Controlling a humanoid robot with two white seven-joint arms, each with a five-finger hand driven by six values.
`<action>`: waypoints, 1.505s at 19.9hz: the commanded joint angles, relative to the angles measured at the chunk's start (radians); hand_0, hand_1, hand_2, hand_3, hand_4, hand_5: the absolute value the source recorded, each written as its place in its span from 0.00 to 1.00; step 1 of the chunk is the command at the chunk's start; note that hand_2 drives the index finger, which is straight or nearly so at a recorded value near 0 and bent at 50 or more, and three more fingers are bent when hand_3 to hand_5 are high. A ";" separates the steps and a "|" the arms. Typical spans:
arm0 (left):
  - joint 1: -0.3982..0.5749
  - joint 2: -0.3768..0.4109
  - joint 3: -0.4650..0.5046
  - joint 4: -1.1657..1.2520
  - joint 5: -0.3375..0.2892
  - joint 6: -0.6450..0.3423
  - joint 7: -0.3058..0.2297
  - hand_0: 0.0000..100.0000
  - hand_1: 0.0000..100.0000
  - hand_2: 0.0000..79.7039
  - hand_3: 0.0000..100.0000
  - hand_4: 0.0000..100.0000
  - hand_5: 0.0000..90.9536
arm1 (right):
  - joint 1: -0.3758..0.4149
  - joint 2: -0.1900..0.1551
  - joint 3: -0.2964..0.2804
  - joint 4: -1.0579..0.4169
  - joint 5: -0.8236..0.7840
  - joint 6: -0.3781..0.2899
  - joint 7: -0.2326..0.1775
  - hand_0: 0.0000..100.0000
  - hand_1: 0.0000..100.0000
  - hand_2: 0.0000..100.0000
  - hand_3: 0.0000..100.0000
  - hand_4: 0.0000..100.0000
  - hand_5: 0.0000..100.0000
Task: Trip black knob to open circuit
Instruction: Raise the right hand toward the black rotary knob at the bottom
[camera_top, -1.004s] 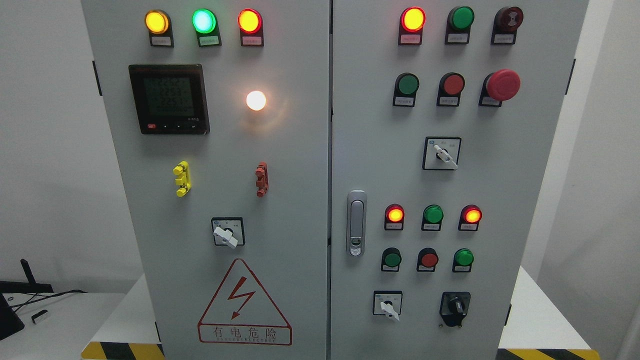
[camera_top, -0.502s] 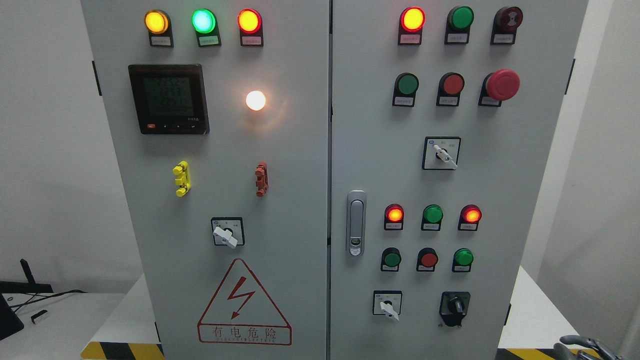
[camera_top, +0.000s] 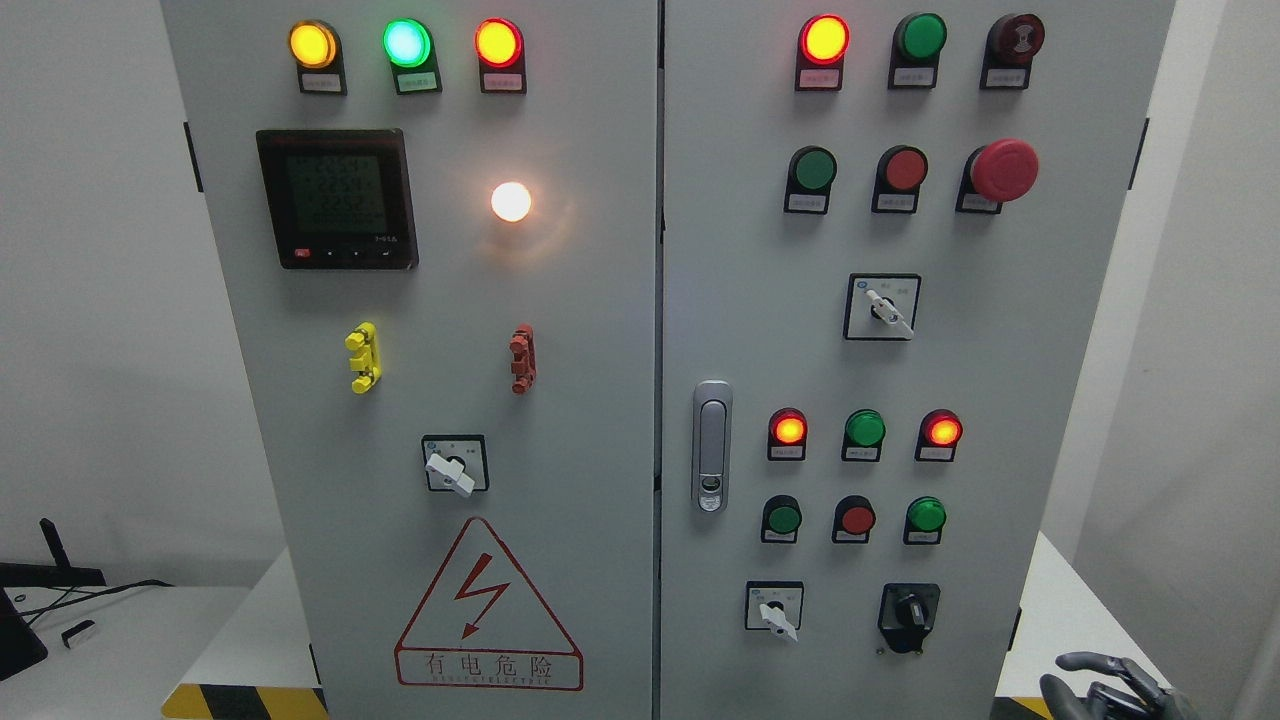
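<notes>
Dark grey metal fingers (camera_top: 1085, 661) of the right hand (camera_top: 1105, 690) curl loosely at the lower right corner of the head view, spread and relaxed with nothing in their grasp. The hand sits in front of the white counter (camera_top: 1070, 620), just right of the cabinet's lower right edge and well clear of any control. Up and to its left, the black knob (camera_top: 909, 609) sits in its black housing at the bottom of the right cabinet door (camera_top: 760, 300), its pointer roughly upright and untouched. Just left of it is a white selector switch (camera_top: 775, 610), its lever pointing down and to the right. Above these runs a row of green, red and green push buttons (camera_top: 856, 519), then three indicator lamps (camera_top: 864, 428), the outer two glowing red. A silver door latch (camera_top: 712, 445) stands at the door's left edge. Higher up sits a red mushroom emergency stop (camera_top: 1004, 169). On the left door (camera_top: 590, 400), a digital meter (camera_top: 337, 197) shows lit readings, a white lamp (camera_top: 511, 201) glows beside it, and a red high-voltage warning triangle (camera_top: 488, 610) marks the bottom.
</notes>
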 joint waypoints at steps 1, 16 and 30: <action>0.000 0.000 0.000 0.000 -0.031 0.001 0.001 0.12 0.39 0.00 0.00 0.00 0.00 | -0.055 0.052 0.111 0.007 0.059 0.006 -0.004 0.27 0.73 0.48 1.00 1.00 0.96; 0.000 0.000 0.000 0.000 -0.031 0.001 0.001 0.12 0.39 0.00 0.00 0.00 0.00 | -0.112 0.079 0.152 0.122 0.100 -0.003 -0.003 0.30 0.73 0.48 1.00 1.00 0.96; 0.000 -0.001 0.000 0.000 -0.031 0.001 0.001 0.12 0.39 0.00 0.00 0.00 0.00 | -0.128 0.077 0.149 0.175 0.106 -0.014 0.002 0.34 0.74 0.48 1.00 1.00 0.96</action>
